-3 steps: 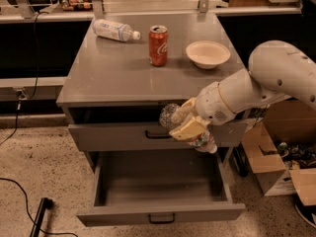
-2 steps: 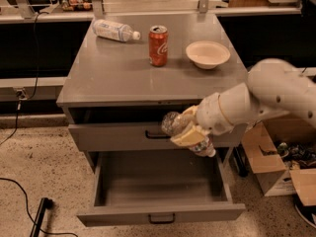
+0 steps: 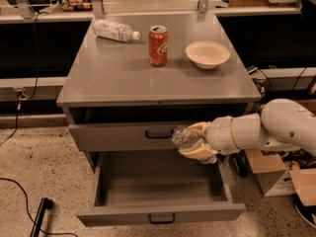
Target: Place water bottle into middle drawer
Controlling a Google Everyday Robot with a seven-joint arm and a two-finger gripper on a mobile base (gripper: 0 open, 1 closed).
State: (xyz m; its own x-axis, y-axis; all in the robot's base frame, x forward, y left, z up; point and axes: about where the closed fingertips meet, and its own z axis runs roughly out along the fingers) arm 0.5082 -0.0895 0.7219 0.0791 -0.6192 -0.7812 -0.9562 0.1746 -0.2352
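Left to right on the tabletop [image 3: 113,78]: white-label bottle [image 3: 114,30] lying flat, red can [image 3: 158,45] upright, bowl [image 3: 207,54]. Below, the middle drawer [image 3: 160,214] is pulled open under the shut upper drawer [image 3: 123,136]. The water bottle [image 3: 180,136] is held above the open drawer's right rear. The gripper [image 3: 195,142] is clamped around it, with the arm [image 3: 266,130] reaching in from the right.

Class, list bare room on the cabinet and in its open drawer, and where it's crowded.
Free: front half of the grey cabinet top, before red can and white bowl; floor of the open grey drawer. Crowded: above its right rear, where the gripper holds the clear crinkled bottle.
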